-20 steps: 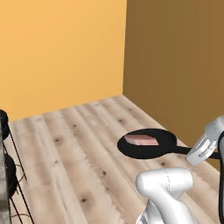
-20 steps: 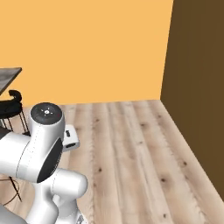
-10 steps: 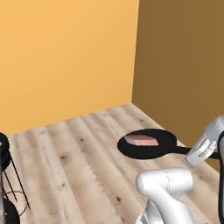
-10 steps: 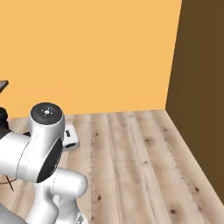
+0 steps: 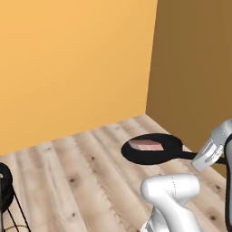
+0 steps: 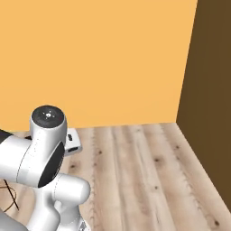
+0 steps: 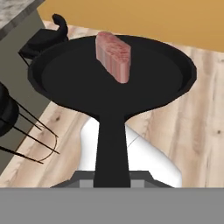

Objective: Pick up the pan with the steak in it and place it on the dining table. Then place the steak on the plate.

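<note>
You've got the pan (image 5: 154, 149) held up over the wood floor (image 5: 81, 181) by its handle — the gripper (image 7: 113, 175) is clamped on it. The steak (image 7: 113, 54) lies in the pan's base, a black stool (image 7: 8, 113) just beside.

Readable text: none in any view.
Pan (image 5: 154, 149): plain black, unmarked.
Steak (image 7: 113, 54): no label.
Orange wall (image 6: 99, 58): bare, no sign.
Brown wall (image 5: 195, 68): bare, no sign.
Wooden floor (image 6: 144, 176): grain only, no numbers.
</note>
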Available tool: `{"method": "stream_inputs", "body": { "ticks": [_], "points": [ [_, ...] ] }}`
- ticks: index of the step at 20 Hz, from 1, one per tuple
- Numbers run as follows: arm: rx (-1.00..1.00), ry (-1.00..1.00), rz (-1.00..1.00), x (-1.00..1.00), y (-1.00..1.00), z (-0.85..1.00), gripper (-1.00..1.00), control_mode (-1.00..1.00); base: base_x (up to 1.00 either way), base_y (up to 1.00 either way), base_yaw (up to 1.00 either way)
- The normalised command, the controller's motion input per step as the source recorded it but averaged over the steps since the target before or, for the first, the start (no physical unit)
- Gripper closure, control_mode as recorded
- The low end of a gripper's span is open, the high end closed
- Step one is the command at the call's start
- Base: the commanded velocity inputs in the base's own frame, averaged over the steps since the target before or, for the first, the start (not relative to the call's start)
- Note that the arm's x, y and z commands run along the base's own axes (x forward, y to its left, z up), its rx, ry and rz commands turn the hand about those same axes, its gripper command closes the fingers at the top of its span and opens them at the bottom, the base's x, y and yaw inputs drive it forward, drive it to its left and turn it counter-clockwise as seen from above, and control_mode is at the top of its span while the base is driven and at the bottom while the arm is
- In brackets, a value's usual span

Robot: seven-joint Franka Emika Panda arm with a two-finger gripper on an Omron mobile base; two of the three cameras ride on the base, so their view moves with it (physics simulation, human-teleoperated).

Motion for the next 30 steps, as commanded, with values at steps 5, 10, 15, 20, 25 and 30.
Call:
{"method": "stream_inputs", "body": {
  "ticks": [5,10,15,20,25,30],
  "points": [
    [0.00,0.00,0.00,0.00,0.00,0.00,1.00,1.00,0.21,-0.17,0.28],
    [0.00,0.00,0.00,0.00,0.00,0.00,1.00,1.00,0.05,-0.12,0.40],
    [0.00,0.00,0.00,0.00,0.00,0.00,1.00,1.00,0.04,-0.11,0.42],
    [0.00,0.00,0.00,0.00,0.00,0.00,1.00,1.00,0.05,-0.08,0.44],
    [0.00,0.00,0.00,0.00,0.00,0.00,1.00,1.00,0.04,0.00,0.49],
    [0.00,0.00,0.00,0.00,0.00,0.00,1.00,1.00,0.01,0.00,0.50]
  ]
}}
